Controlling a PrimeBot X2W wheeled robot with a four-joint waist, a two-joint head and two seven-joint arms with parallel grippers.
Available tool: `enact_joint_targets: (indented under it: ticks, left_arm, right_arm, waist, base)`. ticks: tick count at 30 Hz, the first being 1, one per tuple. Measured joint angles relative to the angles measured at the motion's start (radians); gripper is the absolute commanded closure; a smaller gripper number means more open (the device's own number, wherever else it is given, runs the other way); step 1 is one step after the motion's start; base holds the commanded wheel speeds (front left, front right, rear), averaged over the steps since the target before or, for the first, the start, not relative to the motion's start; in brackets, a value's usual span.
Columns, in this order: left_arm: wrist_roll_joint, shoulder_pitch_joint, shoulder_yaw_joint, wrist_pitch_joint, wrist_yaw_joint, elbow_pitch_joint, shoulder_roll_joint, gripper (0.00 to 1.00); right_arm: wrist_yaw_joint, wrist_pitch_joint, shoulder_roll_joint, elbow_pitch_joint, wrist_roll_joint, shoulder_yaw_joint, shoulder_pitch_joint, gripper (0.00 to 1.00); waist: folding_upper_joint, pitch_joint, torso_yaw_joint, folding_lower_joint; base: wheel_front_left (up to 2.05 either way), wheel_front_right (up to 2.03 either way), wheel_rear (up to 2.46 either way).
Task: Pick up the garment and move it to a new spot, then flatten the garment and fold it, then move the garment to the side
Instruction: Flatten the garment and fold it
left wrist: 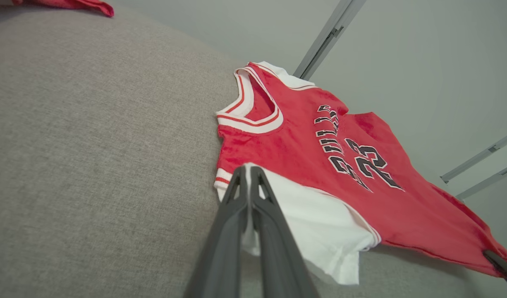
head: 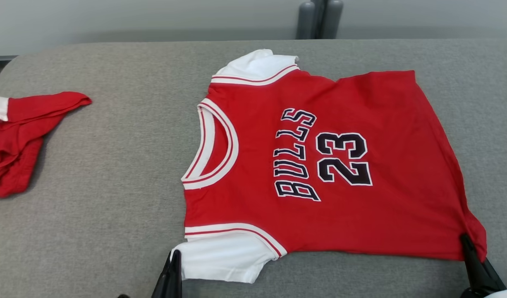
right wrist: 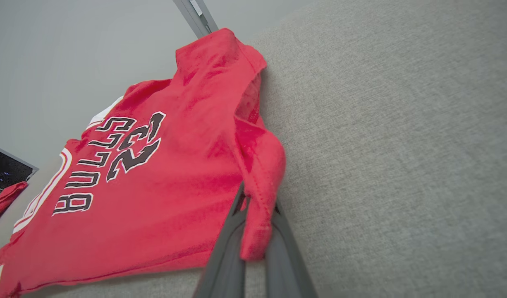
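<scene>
While the red Bulls jersey (head: 386,124) lies spread on the grey table (head: 113,165), your left gripper (head: 177,254) pinches its near white sleeve (head: 224,258) and your right gripper (head: 466,241) pinches its near hem corner (head: 477,236); a second red garment (head: 17,140) lies well to its left.

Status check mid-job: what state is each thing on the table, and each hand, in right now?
Red fabric BULLS 23 jersey: spread nearly flat, print up, not yet folded.
Left hand: shut on the near white sleeve.
Right hand: shut on the near hem corner, which is bunched.
Second red fabric garment with white trim: crumpled, lying apart at the left.
Grey fabric-covered table: bears both garments.
</scene>
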Motion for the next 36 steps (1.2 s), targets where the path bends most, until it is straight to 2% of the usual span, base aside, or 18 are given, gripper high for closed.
enact_joint_targets:
  ticks: [6, 11, 18, 20, 27, 36]
  left_arm:
    - [0.0, -0.095, -0.004, 0.114, 0.001, -0.089, 0.038, 1.0]
    - [-0.016, -0.195, 0.004, 0.223, 0.026, -0.162, 0.054, 1.0]
    - [-0.015, -0.368, -0.01, 0.368, 0.044, -0.127, 0.069, 1.0]
    - [0.008, -0.428, -0.011, 0.379, 0.049, -0.089, 0.082, 1.0]
    - [0.026, -0.571, -0.021, 0.386, 0.045, 0.031, 0.069, 1.0]
    - [0.025, -0.637, -0.025, 0.371, 0.04, 0.147, 0.061, 1.0]
  right_arm:
    - [0.0, 0.072, 0.03, -0.007, -0.026, -0.01, -0.052, 1.0]
    - [0.0, 0.16, 0.043, 0.023, -0.069, -0.016, -0.167, 1.0]
    - [0.0, 0.307, 0.06, 0.109, -0.135, -0.009, -0.347, 1.0]
    - [0.0, 0.344, 0.056, 0.137, -0.167, -0.002, -0.38, 1.0]
    - [0.0, 0.412, 0.054, 0.15, -0.198, -0.014, -0.425, 1.0]
    - [0.0, 0.53, 0.044, 0.121, -0.241, -0.019, -0.468, 1.0]
  waist:
    - [0.0, 0.016, -0.037, 0.0]
    - [0.0, 0.037, -0.061, 0.0]
    - [0.0, 0.073, -0.07, 0.0]
    - [0.0, 0.075, -0.064, 0.0]
    - [0.0, 0.067, -0.054, 0.0]
    - [0.0, 0.059, -0.072, 0.0]
  base:
    - [0.0, 0.0, 0.0]
    - [0.0, 0.0, 0.0]
    - [0.0, 0.0, 0.0]
    - [0.0, 0.0, 0.0]
    - [0.0, 0.0, 0.0]
    - [0.0, 0.0, 0.0]
